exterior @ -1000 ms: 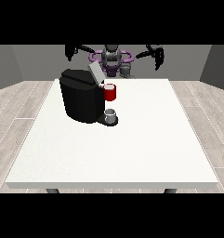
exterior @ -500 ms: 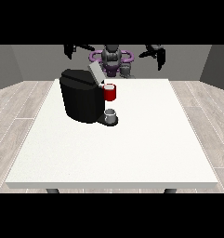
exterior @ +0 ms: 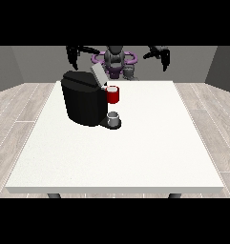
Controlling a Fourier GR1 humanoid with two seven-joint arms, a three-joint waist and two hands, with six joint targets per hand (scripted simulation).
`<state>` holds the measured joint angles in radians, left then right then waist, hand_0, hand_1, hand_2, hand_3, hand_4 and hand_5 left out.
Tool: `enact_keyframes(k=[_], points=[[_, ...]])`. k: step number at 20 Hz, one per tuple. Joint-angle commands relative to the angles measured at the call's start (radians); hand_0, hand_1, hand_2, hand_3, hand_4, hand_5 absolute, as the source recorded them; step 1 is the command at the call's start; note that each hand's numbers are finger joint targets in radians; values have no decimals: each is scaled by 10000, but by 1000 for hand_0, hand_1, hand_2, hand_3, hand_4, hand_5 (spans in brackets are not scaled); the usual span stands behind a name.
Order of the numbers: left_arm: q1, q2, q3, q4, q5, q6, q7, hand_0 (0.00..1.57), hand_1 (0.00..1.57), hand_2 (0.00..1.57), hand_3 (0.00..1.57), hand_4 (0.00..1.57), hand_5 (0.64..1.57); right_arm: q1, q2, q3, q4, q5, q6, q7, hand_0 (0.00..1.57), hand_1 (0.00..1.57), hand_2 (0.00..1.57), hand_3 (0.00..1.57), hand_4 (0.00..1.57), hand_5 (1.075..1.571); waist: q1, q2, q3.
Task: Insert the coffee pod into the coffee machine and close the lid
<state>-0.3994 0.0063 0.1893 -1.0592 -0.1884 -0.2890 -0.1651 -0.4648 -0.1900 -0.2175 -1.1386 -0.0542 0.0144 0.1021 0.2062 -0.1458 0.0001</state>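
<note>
Note both hands raised at the table's far edge: hand at the view's left [exterior: 73, 55], hand at the view's right [exterior: 163, 55]; finger states cannot be told, neither holding anything. The coffee pod [exterior: 129, 71] sits behind the open-lidded coffee machine [exterior: 85, 97]. No legible markings.

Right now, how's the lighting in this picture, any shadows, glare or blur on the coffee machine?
Front view: light is even and flat, with no glare on the white table. The black coffee machine reads as a dark mass with little surface detail and casts hardly any shadow. The red part at its front stands out clearly. Nothing looks blurred or warped.
</note>
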Motion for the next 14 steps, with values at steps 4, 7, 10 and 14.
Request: enact_keyframes(k=[4,7,10,14], points=[[856,18,-542,-1559,334,52,93,0,0,0,0,371,1571,-1326,-69,100,570,93,-384,479,0,0,0,0,0,1571,159,826,-1],[587,398,-234,-2152,757,73,483,0,0,0,0,338,1571,-1532,46,262,722,-27,-82,37,0,0,0,0,0,1571,-210,1280,0],[855,773,-81,-2332,707,191,180,0,0,0,0,377,1571,-1527,386,684,669,159,-79,-126,0,0,0,0,0,1571,-443,1434,-1],[1294,585,-205,-2695,842,388,577,0,0,0,0,376,1571,-1865,589,961,821,300,-169,136,0,0,0,0,0,1571,-543,1471,-1]])
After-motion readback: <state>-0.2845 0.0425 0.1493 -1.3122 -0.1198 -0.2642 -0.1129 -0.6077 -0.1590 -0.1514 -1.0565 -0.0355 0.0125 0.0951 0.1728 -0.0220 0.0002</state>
